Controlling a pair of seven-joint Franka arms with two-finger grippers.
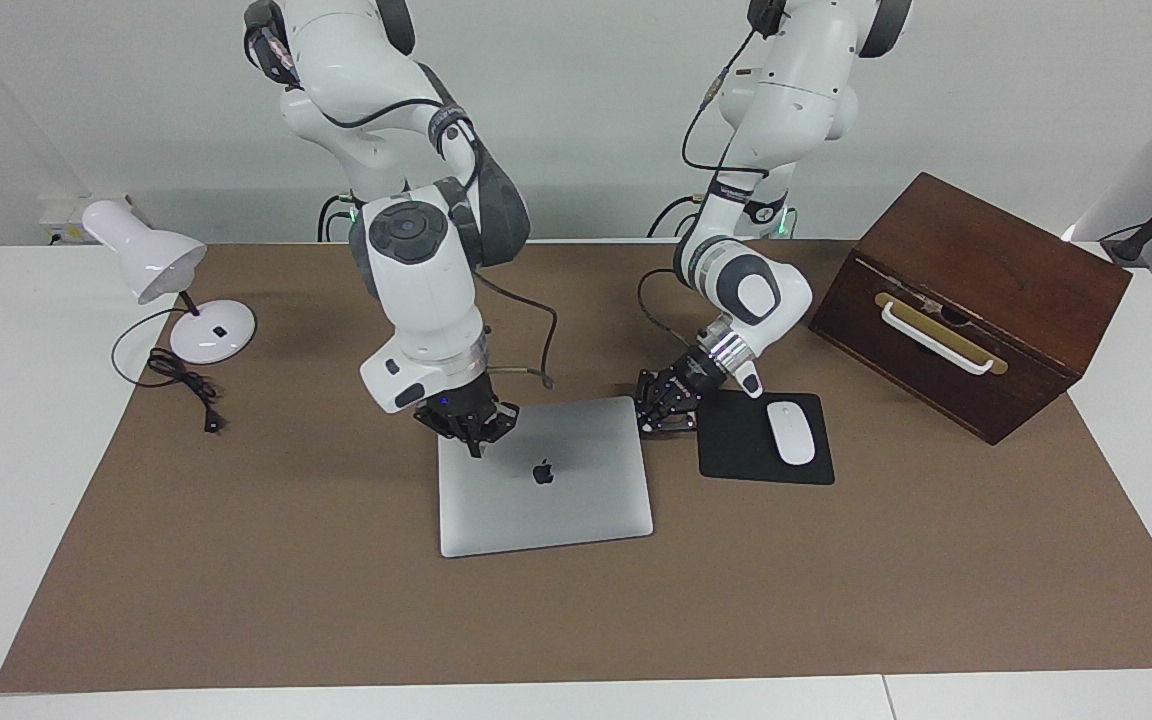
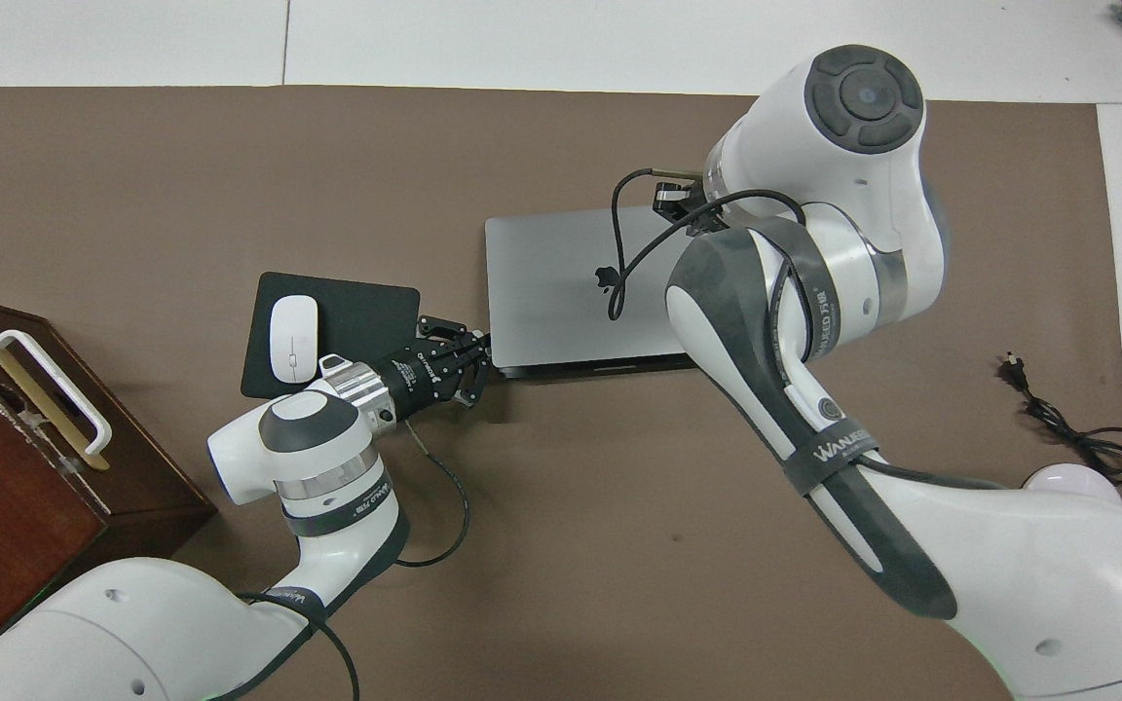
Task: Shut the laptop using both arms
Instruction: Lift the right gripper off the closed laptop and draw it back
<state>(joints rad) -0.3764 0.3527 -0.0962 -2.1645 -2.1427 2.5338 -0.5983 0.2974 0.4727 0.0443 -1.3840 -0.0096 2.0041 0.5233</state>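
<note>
The silver-grey laptop (image 1: 576, 500) (image 2: 546, 292) lies shut and flat on the brown mat, its dark logo uncovered. My right gripper (image 1: 474, 440) is shut and points down at the lid's corner farthest from the robots, toward the right arm's end; it does not touch the lid. In the overhead view the right arm's own wrist hides it. My left gripper (image 1: 663, 408) (image 2: 476, 356) is shut and sits low beside the laptop's corner nearest the robots, between the laptop and the mouse pad. It holds nothing.
A black mouse pad (image 1: 736, 455) (image 2: 366, 307) with a white mouse (image 1: 791, 432) (image 2: 293, 337) lies beside the laptop. A dark wooden box (image 1: 966, 290) (image 2: 6, 467) stands at the left arm's end, a white desk lamp (image 1: 151, 262) and its cable (image 1: 181, 385) at the right arm's end.
</note>
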